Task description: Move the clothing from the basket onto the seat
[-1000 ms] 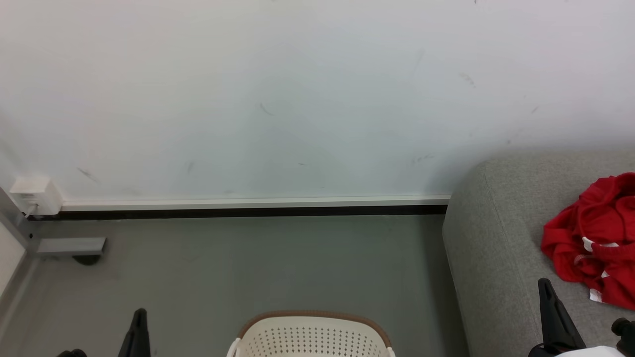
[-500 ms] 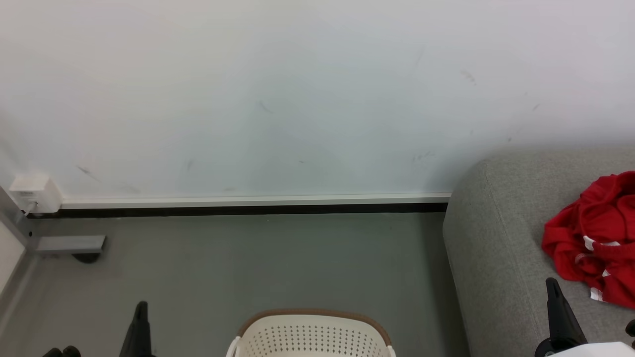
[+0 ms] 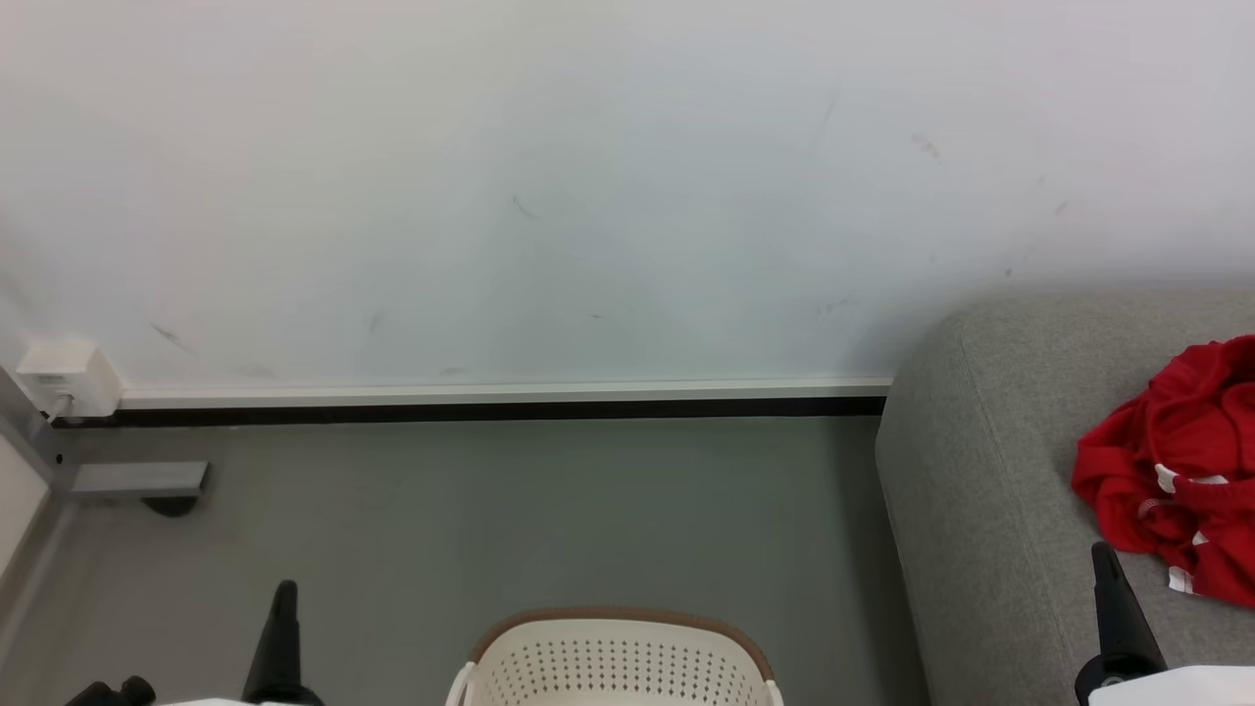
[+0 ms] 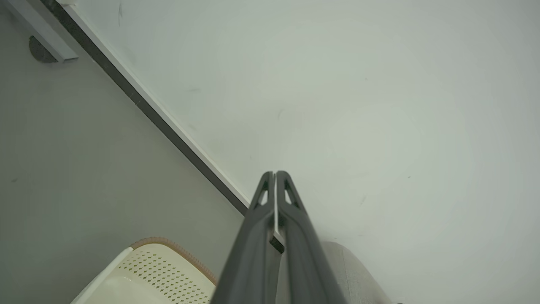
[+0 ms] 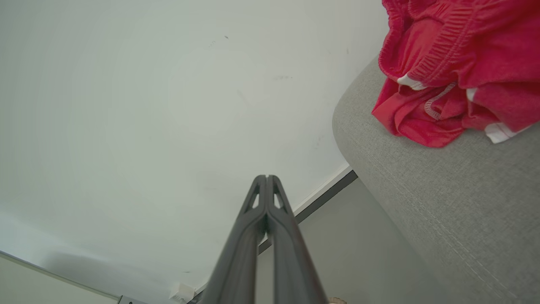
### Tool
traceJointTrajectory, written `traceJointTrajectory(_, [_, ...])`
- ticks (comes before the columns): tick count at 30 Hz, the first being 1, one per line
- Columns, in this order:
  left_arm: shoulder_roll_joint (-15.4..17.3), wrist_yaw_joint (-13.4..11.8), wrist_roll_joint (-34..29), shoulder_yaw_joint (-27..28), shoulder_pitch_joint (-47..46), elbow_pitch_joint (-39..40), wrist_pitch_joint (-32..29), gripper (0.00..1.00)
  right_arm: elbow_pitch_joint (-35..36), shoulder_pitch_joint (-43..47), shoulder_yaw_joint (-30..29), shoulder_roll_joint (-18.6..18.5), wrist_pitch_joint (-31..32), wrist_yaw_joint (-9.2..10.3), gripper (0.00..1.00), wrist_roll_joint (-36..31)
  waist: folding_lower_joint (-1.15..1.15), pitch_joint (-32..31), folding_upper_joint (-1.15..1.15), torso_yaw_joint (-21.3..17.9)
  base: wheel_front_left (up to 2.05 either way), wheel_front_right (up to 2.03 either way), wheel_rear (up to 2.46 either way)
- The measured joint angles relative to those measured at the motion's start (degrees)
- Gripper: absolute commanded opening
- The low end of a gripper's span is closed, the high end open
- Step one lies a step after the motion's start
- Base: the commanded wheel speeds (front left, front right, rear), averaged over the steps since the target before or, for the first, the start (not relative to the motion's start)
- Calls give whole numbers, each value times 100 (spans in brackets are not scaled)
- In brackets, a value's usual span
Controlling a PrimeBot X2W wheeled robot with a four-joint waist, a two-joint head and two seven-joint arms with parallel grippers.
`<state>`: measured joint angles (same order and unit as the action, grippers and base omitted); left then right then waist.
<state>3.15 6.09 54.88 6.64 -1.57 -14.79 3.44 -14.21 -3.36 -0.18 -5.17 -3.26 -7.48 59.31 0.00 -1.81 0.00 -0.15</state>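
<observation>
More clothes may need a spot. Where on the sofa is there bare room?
The seat is bare from its rounded left corner to the clothing, and in front of the heap near the right gripper. It is crowded at the head view's right edge, where the red heap lies.

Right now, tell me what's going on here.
The red clothing lies bunched on the grey seat. The basket stands on the floor beside the seat, its inside mostly out of view. The left gripper and the right gripper are both shut and hold nothing. The right gripper is by the seat, near the clothing but not touching it.
</observation>
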Motion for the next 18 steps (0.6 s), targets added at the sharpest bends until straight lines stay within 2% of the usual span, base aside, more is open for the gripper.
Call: traceJointTrajectory(18, [-11,44,1109,-1,-145,16,-298,0,1,-84,-189,76,293,0,0,975,0,47,0,3,0,0,0])
